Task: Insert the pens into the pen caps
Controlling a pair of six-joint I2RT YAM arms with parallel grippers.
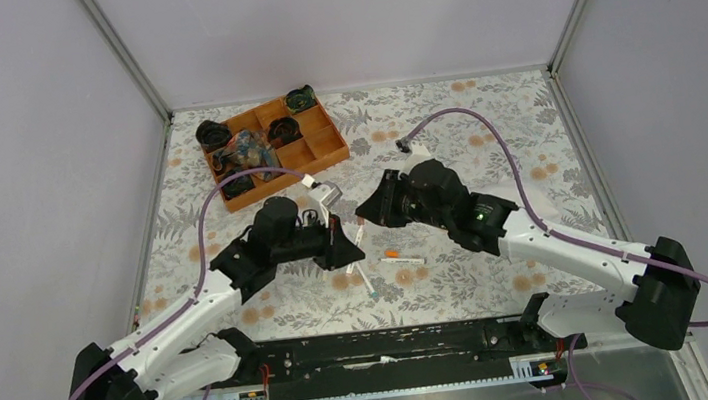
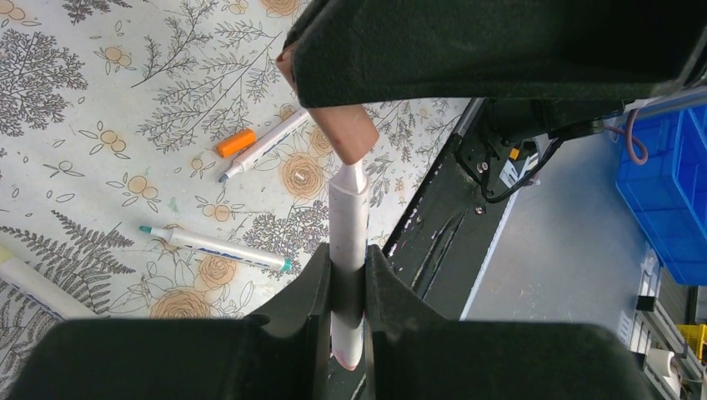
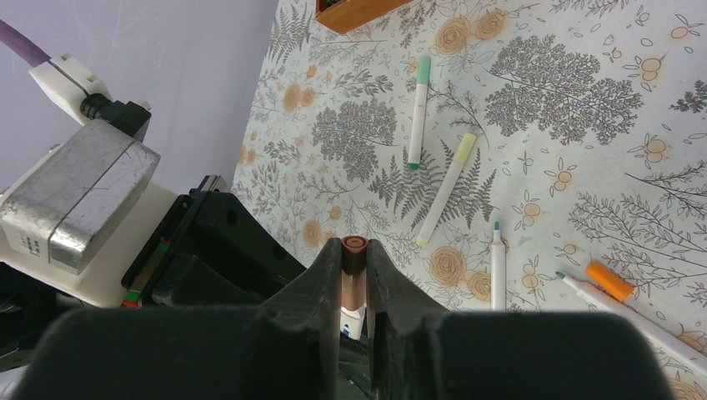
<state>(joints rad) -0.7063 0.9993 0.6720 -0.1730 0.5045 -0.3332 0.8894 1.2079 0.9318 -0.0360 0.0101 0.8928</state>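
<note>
Brown cap (image 2: 346,133), clenched in the right end effector (image 3: 353,250), meets the tip of a white pen (image 2: 348,217) grasped by the left end effector (image 2: 348,260) at mid-frame. Loose pens (image 2: 215,247) and an orange cap (image 2: 235,142) lie below them on the floral surface (image 2: 83,167).

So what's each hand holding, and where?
Left hand: thin white plastic pen, by its rear barrel. Right hand: short brown plastic cap, by its sides.
</note>
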